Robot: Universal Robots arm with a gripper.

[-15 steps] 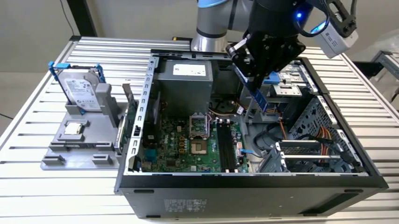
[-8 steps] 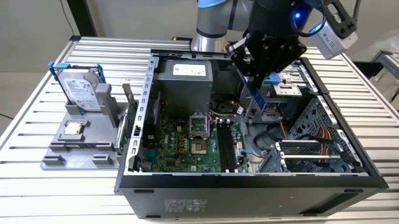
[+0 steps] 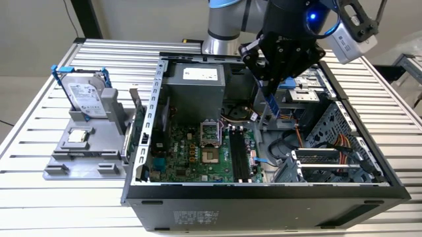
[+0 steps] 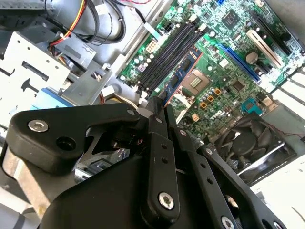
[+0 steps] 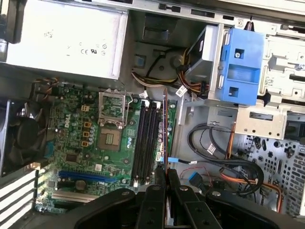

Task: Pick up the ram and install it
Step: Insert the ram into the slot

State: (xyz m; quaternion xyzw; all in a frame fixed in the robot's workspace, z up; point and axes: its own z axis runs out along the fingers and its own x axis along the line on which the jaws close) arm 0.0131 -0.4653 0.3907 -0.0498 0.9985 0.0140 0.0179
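Pick-up looks done and we're into the carry-and-install stretch: the gripper (image 3: 269,81) hangs over the open computer case (image 3: 264,190) with the ram (image 3: 270,103) pinched in its tips. It is a slim blue-green stick pointing down toward the motherboard (image 3: 191,153), clearly slanted in the exterior view. The first wrist view catches it edge-on, a thin line running out from the gripper (image 5: 165,174). There the ram (image 5: 164,124) runs alongside the bank of black memory slots (image 5: 145,138), on the side away from the processor socket (image 5: 110,138). The second wrist view gives the flat face, the ram (image 4: 183,71) reaching out from the gripper (image 4: 159,102) and crossing the board between slots and socket. By my read it is not in a slot yet: in the exterior view the stick's lower end sits well above the memory slots (image 3: 238,153). The jaws are drawn in tight, the 2 fingers squeezed on the stick's upper end with no gap showing either side. As a judgement, seating calls for the contact edge to lie along 1 slot, then a straight, even press. Whether the slot latches stand open I cannot tell. Off on the exterior view's left, the silver hard drive (image 3: 86,96) stands on its grey holder (image 3: 72,158), well apart from the action.
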